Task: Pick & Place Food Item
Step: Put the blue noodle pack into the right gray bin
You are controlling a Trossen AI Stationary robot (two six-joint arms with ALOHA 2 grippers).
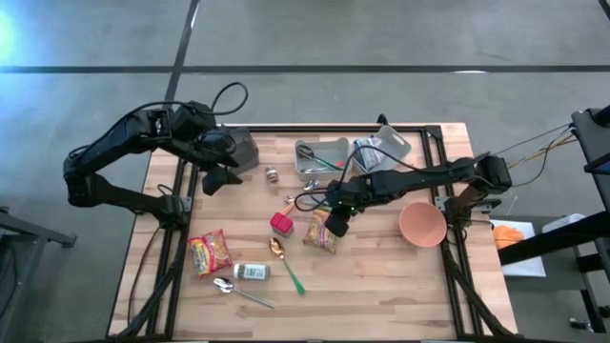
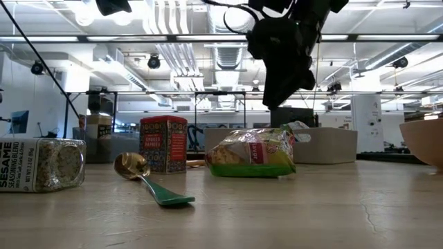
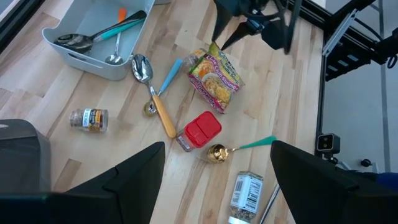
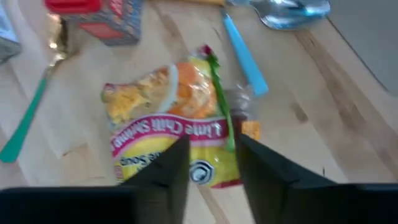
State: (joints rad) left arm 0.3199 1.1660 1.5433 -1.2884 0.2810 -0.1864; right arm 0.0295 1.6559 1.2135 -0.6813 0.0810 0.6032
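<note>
A yellow-and-green noodle packet (image 1: 321, 234) (image 2: 252, 160) (image 4: 168, 124) lies flat on the wooden table near its middle. My right gripper (image 1: 337, 225) (image 2: 278, 97) (image 4: 211, 144) hangs just above the packet's far-right part, pointing steeply down, its fingers a little apart and clear of the packet. My left gripper (image 1: 215, 177) (image 3: 217, 149) waits open, high over the table's far left. A second, red noodle packet (image 1: 210, 252) lies at the near left.
Around the packet lie a red tin (image 1: 281, 224), a gold spoon with a green handle (image 1: 284, 261), a blue-handled spoon (image 3: 169, 74) and a sesame jar (image 1: 252, 272). A grey tray of cutlery (image 1: 322, 155) stands behind it and a pink bowl (image 1: 422, 225) at the right.
</note>
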